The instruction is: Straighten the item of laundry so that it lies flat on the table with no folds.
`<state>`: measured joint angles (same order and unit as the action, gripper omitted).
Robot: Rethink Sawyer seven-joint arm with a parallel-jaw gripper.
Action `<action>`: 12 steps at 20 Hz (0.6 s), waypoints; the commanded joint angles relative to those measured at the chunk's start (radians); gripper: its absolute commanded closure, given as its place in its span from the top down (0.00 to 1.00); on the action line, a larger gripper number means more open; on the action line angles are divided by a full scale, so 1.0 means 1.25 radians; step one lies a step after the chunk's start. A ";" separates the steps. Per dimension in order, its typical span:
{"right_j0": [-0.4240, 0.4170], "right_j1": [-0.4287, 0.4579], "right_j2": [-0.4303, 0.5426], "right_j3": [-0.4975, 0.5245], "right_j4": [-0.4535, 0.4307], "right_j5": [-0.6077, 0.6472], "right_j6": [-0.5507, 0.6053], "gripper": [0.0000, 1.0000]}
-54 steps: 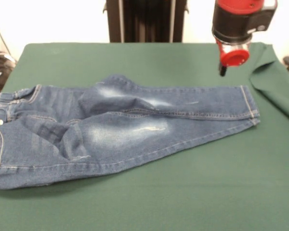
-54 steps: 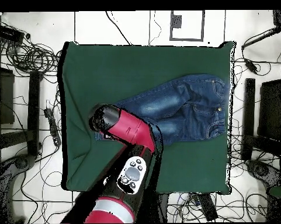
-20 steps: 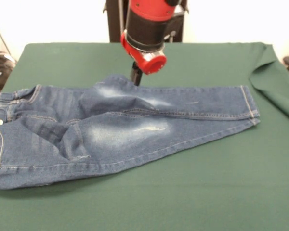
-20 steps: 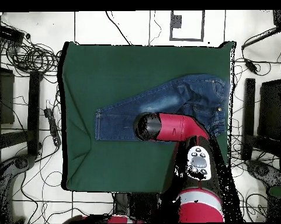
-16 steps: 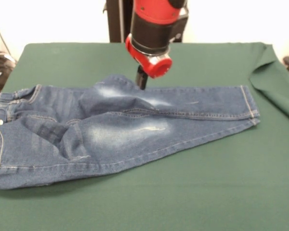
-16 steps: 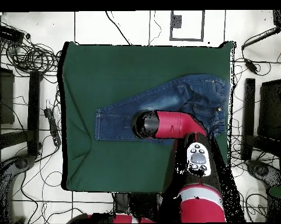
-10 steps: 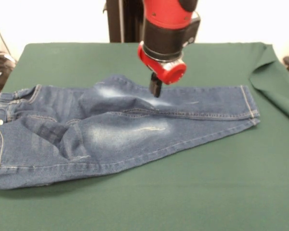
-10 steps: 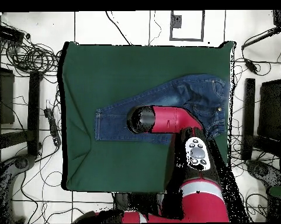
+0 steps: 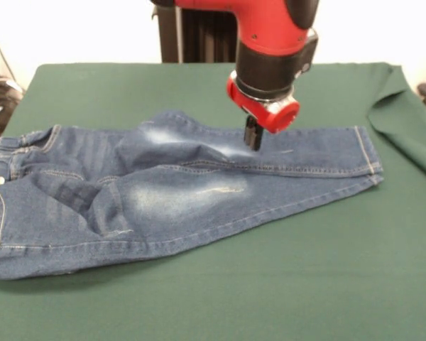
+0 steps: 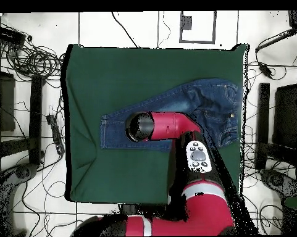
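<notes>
Green table [image 9: 319, 270] holds one pair of jeans [image 9: 163, 195]; one gripper [image 9: 254, 140] hangs over them, its opening hard to tell.

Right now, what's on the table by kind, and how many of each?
Jeans: 1
Grippers over the jeans: 1
Green table cloths: 1
Total: 3
</notes>
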<state>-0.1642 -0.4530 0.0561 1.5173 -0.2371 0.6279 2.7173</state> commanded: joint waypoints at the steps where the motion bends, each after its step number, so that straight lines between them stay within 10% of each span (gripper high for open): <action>1: 0.032 0.122 0.052 0.007 -0.070 -0.101 -0.057 0.00; 12: 0.061 0.218 0.023 -0.017 -0.080 -0.190 0.039 0.00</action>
<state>-0.1462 -0.3894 0.0474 1.5122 -0.2981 0.5472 2.7173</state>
